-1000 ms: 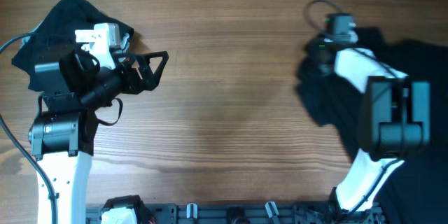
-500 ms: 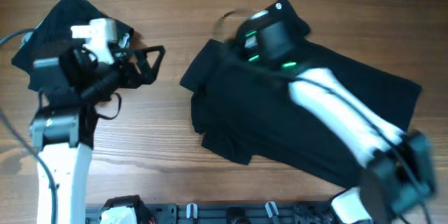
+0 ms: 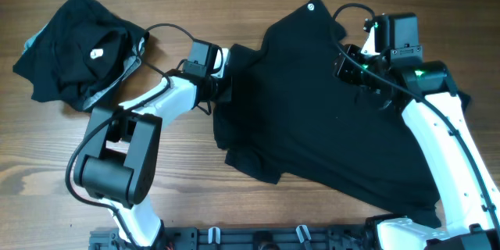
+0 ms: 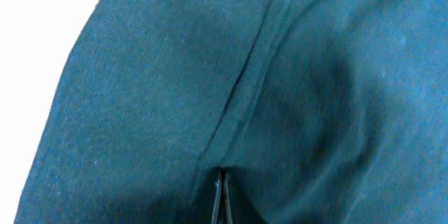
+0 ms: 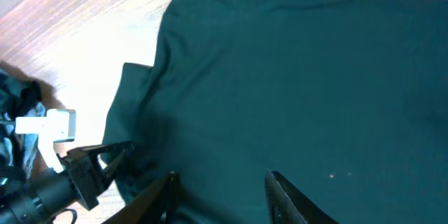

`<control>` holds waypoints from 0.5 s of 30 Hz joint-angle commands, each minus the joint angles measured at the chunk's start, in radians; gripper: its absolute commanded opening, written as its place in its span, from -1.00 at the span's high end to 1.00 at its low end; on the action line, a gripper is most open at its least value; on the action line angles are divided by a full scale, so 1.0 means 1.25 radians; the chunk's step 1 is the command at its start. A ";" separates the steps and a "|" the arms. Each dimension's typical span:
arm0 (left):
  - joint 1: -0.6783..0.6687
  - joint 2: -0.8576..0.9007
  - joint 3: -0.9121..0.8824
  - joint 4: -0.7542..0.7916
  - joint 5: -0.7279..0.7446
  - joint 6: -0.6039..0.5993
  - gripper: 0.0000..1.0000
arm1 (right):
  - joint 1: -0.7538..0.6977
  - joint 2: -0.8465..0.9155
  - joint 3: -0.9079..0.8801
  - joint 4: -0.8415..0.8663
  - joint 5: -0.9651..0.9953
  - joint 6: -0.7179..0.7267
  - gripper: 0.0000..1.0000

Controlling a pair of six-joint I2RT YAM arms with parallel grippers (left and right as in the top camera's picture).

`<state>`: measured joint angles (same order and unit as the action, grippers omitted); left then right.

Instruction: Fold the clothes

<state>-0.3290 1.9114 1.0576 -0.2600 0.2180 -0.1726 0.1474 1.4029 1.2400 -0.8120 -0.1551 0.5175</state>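
Progress: early stage. The large plain black short-sleeved shirt (image 3: 328,141) lies opened out but unfolded on the brown wooden table (image 3: 234,8), covering its centre and right half. The cloth is rumpled and uneven along the edge toward the table's left and near sides. No fold is visible in it. A second garment, a crumpled black heap with grey trim (image 3: 74,55), sits at the table's far-left corner, also unfolded. Judged from this, flattening and every fold remain to be done on both pieces.

Left gripper (image 4: 221,189): jaws clenched, tips together, pinching the shirt fabric at the foot of a stitched seam. Overhead, this grip falls on the shirt's edge facing the table's left side, apparently at a sleeve.

Right gripper (image 5: 220,182): jaws released and partly open, holding nothing. The shirt lies beneath and between the fingers, toward the table's far right. Whether the tips touch the cloth cannot be told.
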 commanded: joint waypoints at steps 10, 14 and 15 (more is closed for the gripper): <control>0.243 -0.081 0.010 -0.103 -0.196 -0.284 0.89 | -0.197 0.188 -0.067 0.069 0.132 0.005 -0.10; 0.243 -0.248 0.010 -0.153 -0.195 -0.265 0.37 | -0.271 0.374 -0.067 0.107 0.109 0.004 -0.25; 0.243 -0.283 0.010 -0.164 -0.196 -0.263 0.28 | -0.280 0.399 -0.067 0.117 0.092 -0.002 -0.25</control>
<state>-0.0250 1.6947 1.0698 -0.4397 -0.0422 -0.5186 -0.1677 1.8111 1.1656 -0.6842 -0.0105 0.5255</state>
